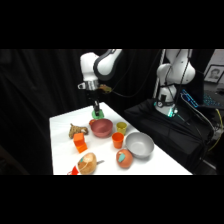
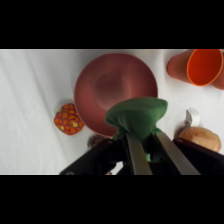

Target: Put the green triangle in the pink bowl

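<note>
On the white table [image 1: 62, 150] stand, from largest down, a grey bowl [image 1: 139, 145], the pink bowl [image 1: 101, 128], an orange cup [image 1: 117, 140], a yellow cup [image 1: 121, 127] and an orange block [image 1: 80, 144]. Above the pink bowl's far rim hangs the arm [image 1: 97, 65], its gripper [image 1: 96, 111] with jaws clenched on the green triangle [image 2: 137, 116]. From the wrist, the green triangle sits between the fingers [image 2: 134, 155], held over the near edge of the pink bowl, off the table. A small orange patterned ball [image 2: 69, 119] lies just beside that bowl.
</note>
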Robot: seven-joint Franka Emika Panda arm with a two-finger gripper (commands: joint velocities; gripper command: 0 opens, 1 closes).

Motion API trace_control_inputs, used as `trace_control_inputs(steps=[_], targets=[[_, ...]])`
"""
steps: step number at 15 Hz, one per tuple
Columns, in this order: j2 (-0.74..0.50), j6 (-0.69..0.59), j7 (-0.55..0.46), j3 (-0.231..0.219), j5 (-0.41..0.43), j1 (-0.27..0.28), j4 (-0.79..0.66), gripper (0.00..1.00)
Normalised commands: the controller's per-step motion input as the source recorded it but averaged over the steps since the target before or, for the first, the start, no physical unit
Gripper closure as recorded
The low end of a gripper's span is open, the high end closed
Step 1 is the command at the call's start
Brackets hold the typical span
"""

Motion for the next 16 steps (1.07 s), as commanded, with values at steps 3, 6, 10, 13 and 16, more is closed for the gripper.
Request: trace_control_inputs(steps=[3,6,10,13,16], targets=[[0.13,0.24,-0.16,0.069,0.186,-0.084,-0.03,0.95],[0.13,0.21,-0.14,0.094,0.143,-0.101,0.0,0.95],[0.1,0.16,-0.11,0.115,0.117,-0.102,0.01,0.89],[0.03,0.12,-0.08,0.114,0.093,-0.096,0.01,0.47],[-0.02,0.08,-0.05,0.095,0.056,-0.081,0.0,0.24]])
